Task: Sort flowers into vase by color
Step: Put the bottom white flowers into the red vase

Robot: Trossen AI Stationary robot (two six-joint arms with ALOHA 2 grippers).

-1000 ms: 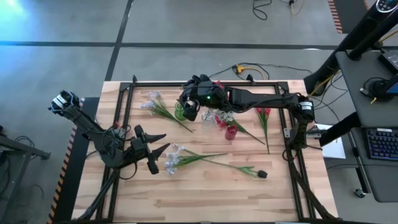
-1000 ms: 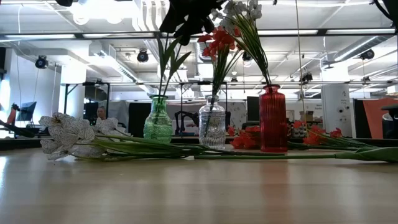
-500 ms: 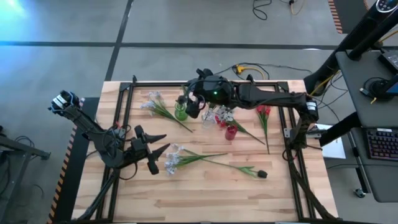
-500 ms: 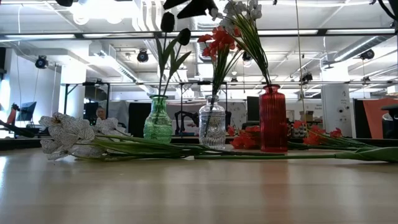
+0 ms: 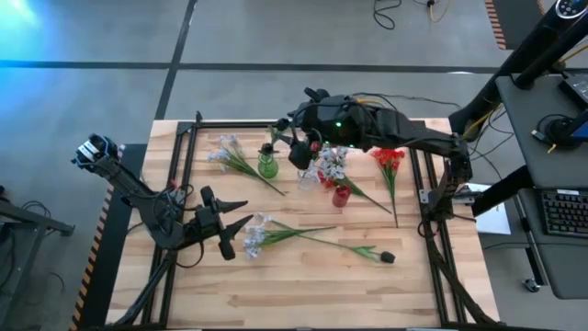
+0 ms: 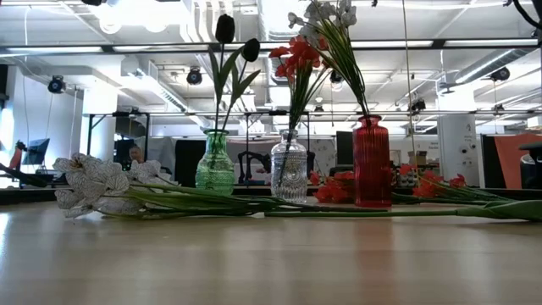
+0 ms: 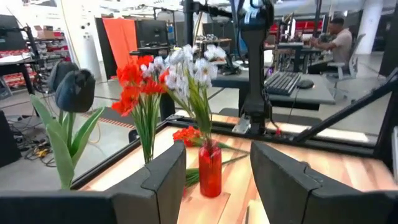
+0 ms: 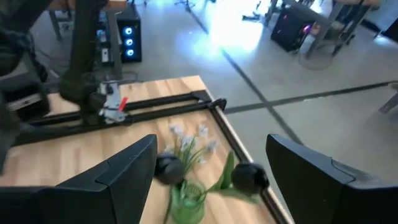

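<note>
Standing sorted so far — dark buds in the green vase, red blossoms in the clear vase, pale sprays in the red vase. Lying unsorted on the desk: white sprays far left, more white near centre, red flowers at right, a dark bud nearer. Hovering above the green vase with jaws wide and empty — right end effector. Waiting raised at near left, half-spread, gripping nothing — left end effector.

**Glass, wood and matt black**

You've got pale, matt wood grain across the table. Green vase, clear vase and red vase: ribbed, glossy glass. Right gripper above the green one shows matt dark plastic fingers.
</note>
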